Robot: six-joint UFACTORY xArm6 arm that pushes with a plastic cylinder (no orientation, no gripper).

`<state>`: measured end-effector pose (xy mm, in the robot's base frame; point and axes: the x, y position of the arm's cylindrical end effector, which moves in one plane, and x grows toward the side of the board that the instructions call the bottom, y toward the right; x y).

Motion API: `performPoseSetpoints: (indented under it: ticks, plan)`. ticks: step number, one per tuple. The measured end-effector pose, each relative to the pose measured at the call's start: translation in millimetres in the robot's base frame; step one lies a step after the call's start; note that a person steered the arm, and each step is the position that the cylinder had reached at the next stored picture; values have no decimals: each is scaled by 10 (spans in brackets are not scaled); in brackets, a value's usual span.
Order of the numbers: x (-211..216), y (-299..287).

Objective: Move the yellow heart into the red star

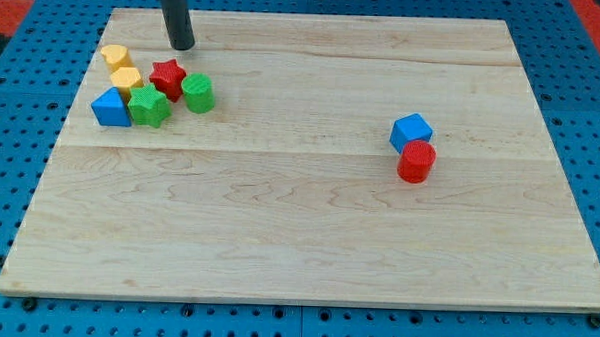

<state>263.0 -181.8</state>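
Cluster at far left of the board (308, 239). Leftmost, furthest back: yellow heart (115, 57), apparently the task block. Just nearer and right of it: yellow hexagon. Blue triangle (110, 108) is seen at the near-left of the cluster, green star (149, 107) beside it on the right, both just below the hexagon. Red star (167, 78) sits just right of the hexagon, touching or nearly so; contact cannot be confirmed. Green cylinder (198, 92) is just right of the red star.

My tip (182, 46) is placed just beyond the red star, slightly right, apart from all blocks. No claw is fitted, so no open/closed state can be given: rod only.

Step judged: approach/positioning, or final closing push if a gap remains. Next move: tip to be routed around the far side to the heart's left, then pushed right. Tight clearance; neighbours likely to be dragged.

Well apart, right of centre: blue cube (410, 130) with red cylinder (416, 162) touching its near side. Not involved.
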Motion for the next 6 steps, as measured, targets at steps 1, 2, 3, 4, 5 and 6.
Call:
performPoseSetpoints:
  ticks: [1,2,3,4,5,6]
  plan:
    - [-22,-995]
    - [188,-1170]
    - [352,-633]
    - [471,-335]
    - [512,-368]
    - [308,-519]
